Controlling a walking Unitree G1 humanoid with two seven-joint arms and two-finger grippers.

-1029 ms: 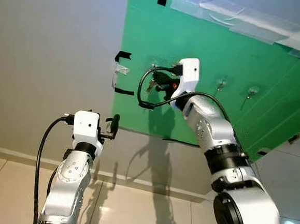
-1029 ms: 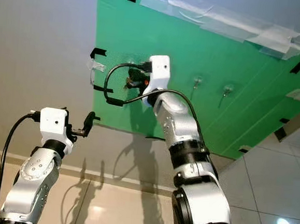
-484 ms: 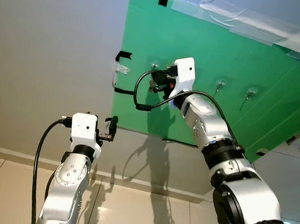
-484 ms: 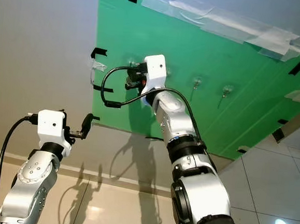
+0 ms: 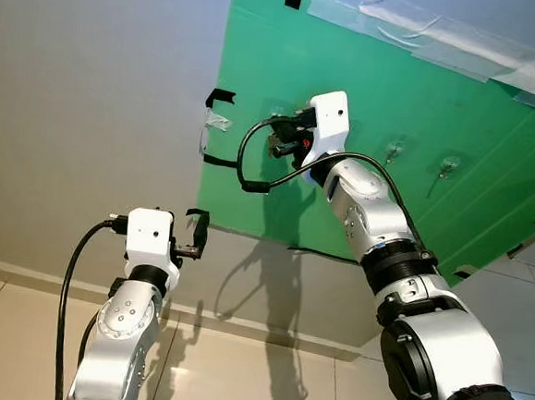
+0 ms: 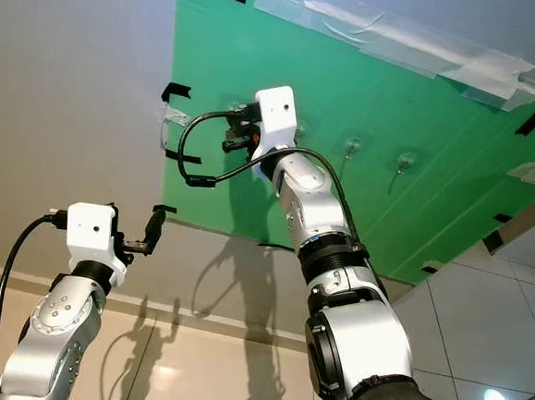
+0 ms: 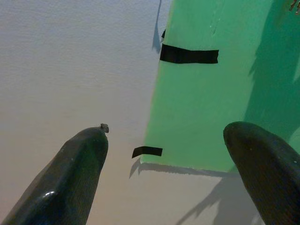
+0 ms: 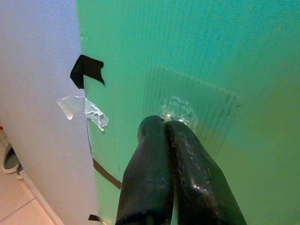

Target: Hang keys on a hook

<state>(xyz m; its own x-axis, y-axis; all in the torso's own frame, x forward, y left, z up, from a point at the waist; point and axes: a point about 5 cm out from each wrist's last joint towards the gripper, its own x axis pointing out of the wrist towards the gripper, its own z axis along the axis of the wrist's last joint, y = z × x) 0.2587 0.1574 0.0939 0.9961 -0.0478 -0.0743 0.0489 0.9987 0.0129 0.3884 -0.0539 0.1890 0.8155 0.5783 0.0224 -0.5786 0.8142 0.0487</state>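
left gripper (image 7: pixel 164 154): raised low before the grey wall (image 5: pixel 90 103), fingers spread wide with nothing between them; the green board's lower corner sits just ahead.
black tape (image 7: pixel 189 54): strips pin the board's edge to the wall, beyond the left gripper's tips.
green board (image 5: pixel 420 147): fixed to the wall, carrying a row of clear hooks.
right gripper (image 8: pixel 164 126): lifted high against the board, fingers pressed together, tips touching the leftmost clear hook (image 8: pixel 177 110).
keys (image 5: pixel 273 148): a small brownish metal cluster shows at the right gripper's fingers, by the leftmost hook; whether it hangs on the hook cannot be told.
other hooks (image 5: pixel 395 150): three more to the right gripper's right, one close beside it, on the board.
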